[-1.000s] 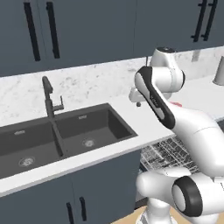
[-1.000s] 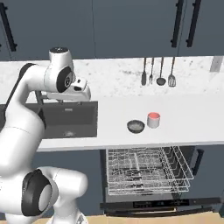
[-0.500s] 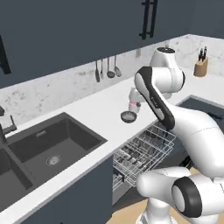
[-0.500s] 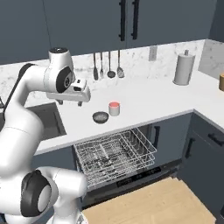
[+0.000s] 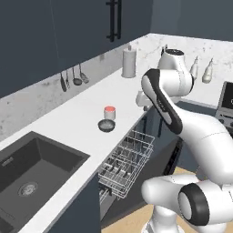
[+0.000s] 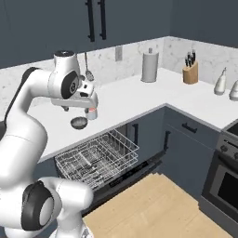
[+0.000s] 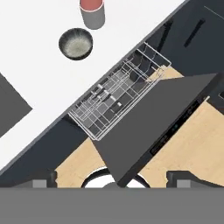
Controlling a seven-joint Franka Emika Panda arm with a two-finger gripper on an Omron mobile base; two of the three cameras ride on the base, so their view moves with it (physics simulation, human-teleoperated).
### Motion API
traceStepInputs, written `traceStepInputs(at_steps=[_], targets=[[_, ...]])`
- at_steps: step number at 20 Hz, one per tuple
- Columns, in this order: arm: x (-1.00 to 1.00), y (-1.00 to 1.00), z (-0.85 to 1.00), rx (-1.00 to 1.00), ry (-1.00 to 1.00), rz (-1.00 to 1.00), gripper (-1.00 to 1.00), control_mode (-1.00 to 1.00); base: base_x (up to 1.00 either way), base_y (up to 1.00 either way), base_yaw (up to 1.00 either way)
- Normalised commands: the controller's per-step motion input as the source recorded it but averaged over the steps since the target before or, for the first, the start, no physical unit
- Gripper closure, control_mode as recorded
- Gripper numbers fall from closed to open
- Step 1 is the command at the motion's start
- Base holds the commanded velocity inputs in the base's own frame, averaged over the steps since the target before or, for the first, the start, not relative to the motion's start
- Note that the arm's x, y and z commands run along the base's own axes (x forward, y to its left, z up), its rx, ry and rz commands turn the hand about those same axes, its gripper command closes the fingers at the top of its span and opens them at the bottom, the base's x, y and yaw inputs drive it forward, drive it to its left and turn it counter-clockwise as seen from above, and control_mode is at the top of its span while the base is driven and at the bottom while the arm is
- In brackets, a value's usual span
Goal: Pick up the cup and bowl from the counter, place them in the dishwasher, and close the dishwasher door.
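A dark-cabinet kitchen with a white L-shaped counter [image 5: 82, 113] and marbled backsplash. The red cup [image 5: 109, 112] and the dark grey bowl [image 5: 106, 125] sit side by side near the counter's front edge — just beside each other, both empty of any grip. Below them the dishwasher door [image 7: 153, 122] lies open and the white wire rack [image 6: 97, 157] is pulled out. The gripper [image 7: 111, 178] hangs high above the door — its finger tips [image 7: 41, 179] stand well apart, holding nothing.
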Motion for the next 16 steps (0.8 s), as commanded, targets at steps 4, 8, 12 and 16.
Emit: traceStepInputs(at_steps=[4,8,12,16], targets=[[0.0,0.0,0.0,0.0,0.0,0.0,-1.0,1.0,0.0,0.32,-0.33],[0.0,0.0,0.0,0.0,0.0,0.0,-1.0,1.0,0.14,0.52,-0.29],[0.0,0.0,0.0,0.0,0.0,0.0,-1.0,1.0,0.22,0.55,-0.27],[0.0,0.0,0.0,0.0,0.0,0.0,-1.0,1.0,0.29,0.37,-0.22]])
